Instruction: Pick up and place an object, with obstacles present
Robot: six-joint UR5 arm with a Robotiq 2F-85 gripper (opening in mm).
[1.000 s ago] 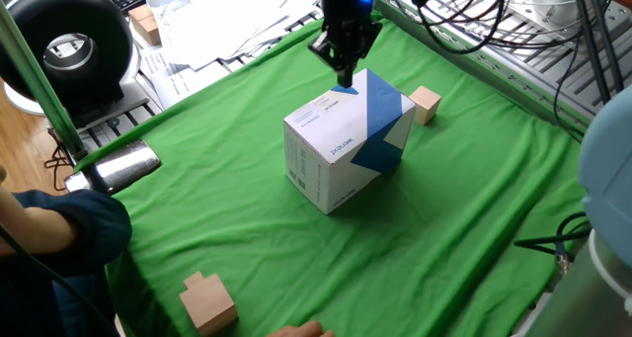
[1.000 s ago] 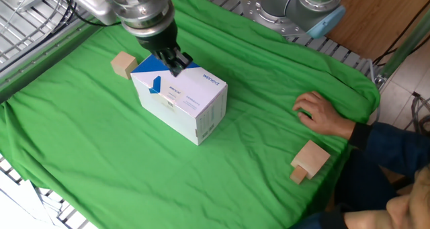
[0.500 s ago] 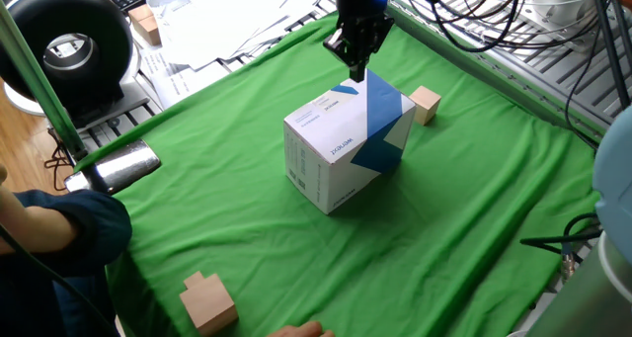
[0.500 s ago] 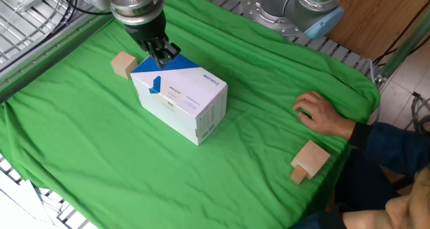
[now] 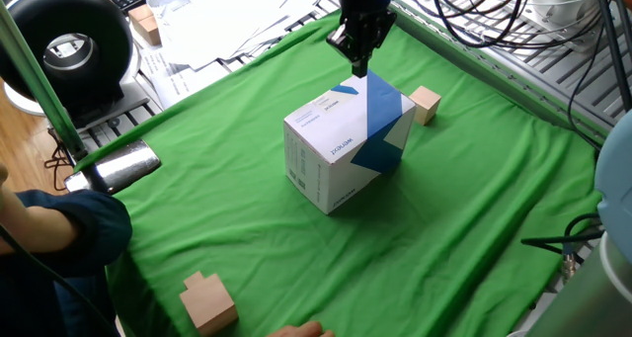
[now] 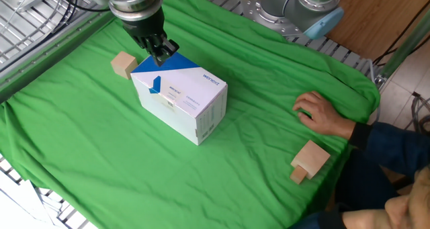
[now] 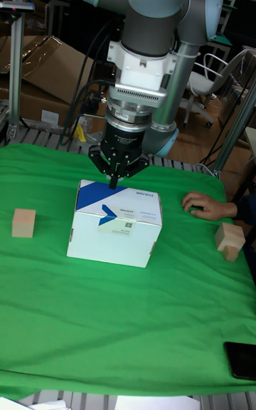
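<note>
Nearest in one fixed view, at the front edge of the green-draped table (image 5: 474, 228), a bigger block with a small one against it: not the target, best left alone. Beside it in the other fixed view, a person's hand (image 6: 322, 113) resting on the cloth, well apart from the work. Mid-table, the box (image 5: 346, 139), white with blue patches, upright and square on the cloth. Just over its far top corner, the fingers (image 5: 359, 65), pressed together on nothing, tips pointing straight down and seemingly a little clear of the blue lid. Beyond the box, just beside its far side but not touching, the cube (image 5: 426, 105), flat on the cloth and free all round. Judged step: crossing over the obstacle toward the cube. To do it well: keep height until the tips are past the box's far edge, then travel sideways to stand right above the cube. Open wide before descending, not during. Turn the wrist so the pads line up with two flat faces, preferably the pair running away from the box, so neither finger has to go into the gap. Come down straight, stop short of bunching the cloth, close on the cube's middle, lift vertically above box height before carrying off.
</note>
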